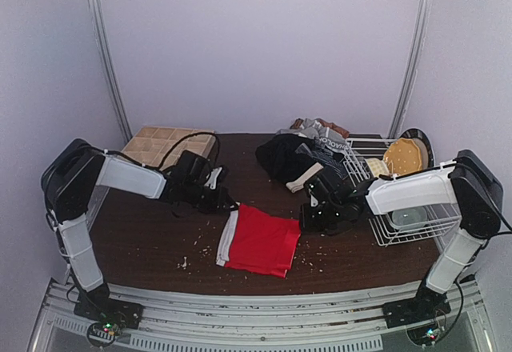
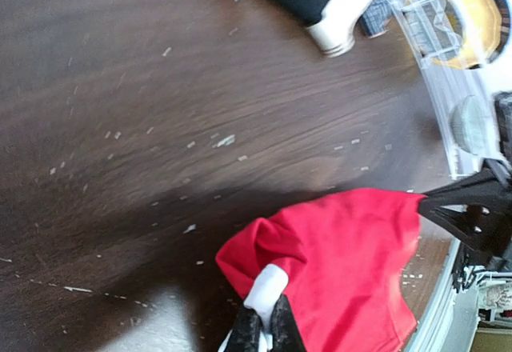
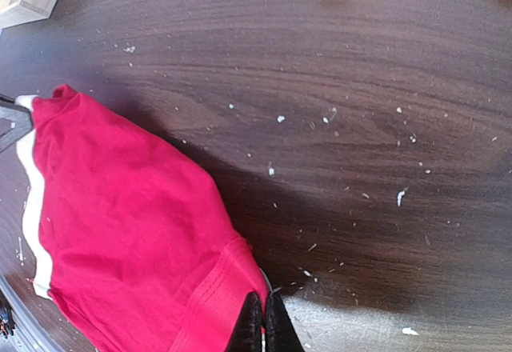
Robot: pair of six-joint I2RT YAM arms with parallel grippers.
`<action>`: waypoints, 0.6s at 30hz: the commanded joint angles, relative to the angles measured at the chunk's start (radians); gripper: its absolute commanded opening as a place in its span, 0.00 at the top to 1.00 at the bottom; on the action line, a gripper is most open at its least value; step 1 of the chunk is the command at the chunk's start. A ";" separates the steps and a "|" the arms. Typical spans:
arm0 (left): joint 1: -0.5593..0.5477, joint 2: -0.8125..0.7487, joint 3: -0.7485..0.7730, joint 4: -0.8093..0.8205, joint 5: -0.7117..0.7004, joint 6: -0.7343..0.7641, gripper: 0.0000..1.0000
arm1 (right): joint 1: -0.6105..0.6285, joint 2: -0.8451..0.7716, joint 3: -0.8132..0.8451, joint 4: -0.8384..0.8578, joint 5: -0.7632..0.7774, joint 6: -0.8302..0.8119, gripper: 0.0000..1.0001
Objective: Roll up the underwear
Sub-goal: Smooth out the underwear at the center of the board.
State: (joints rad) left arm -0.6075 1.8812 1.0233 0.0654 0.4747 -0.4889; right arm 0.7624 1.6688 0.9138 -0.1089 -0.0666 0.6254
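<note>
The red underwear (image 1: 260, 242) with a pale waistband lies spread on the dark table, near the front middle. My left gripper (image 1: 226, 206) is shut on its pale waistband corner (image 2: 276, 286), which is lifted and bunched. My right gripper (image 1: 304, 222) is shut on the hemmed edge of the opposite corner (image 3: 240, 276). The red cloth also fills the lower part of the left wrist view (image 2: 352, 264) and the right wrist view (image 3: 120, 224). A pile of black and grey underwear (image 1: 308, 154) lies at the back, with a pale piece (image 1: 302, 180) at its near edge.
A wooden grid tray (image 1: 164, 144) sits at the back left. A white wire rack (image 1: 400, 200) holding a yellow plate (image 1: 404, 158) stands at the right. Pale crumbs are scattered over the table (image 1: 160, 244).
</note>
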 commanded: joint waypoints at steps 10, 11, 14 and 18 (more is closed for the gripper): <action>0.002 -0.126 -0.244 0.366 0.054 0.063 1.00 | 0.001 -0.119 -0.081 0.056 0.045 -0.044 1.00; 0.001 -0.135 -0.267 0.396 0.054 0.070 1.00 | 0.004 -0.127 -0.092 0.069 0.044 -0.047 1.00; -0.004 -0.160 -0.320 0.456 0.042 0.090 1.00 | 0.013 -0.151 -0.125 0.097 0.037 -0.060 1.00; -0.031 -0.182 -0.343 0.453 0.027 0.152 1.00 | 0.026 -0.173 -0.156 0.119 0.038 -0.069 1.00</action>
State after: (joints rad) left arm -0.6167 1.7439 0.6968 0.4168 0.5053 -0.4152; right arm 0.7761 1.5318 0.7872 -0.0257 -0.0479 0.5785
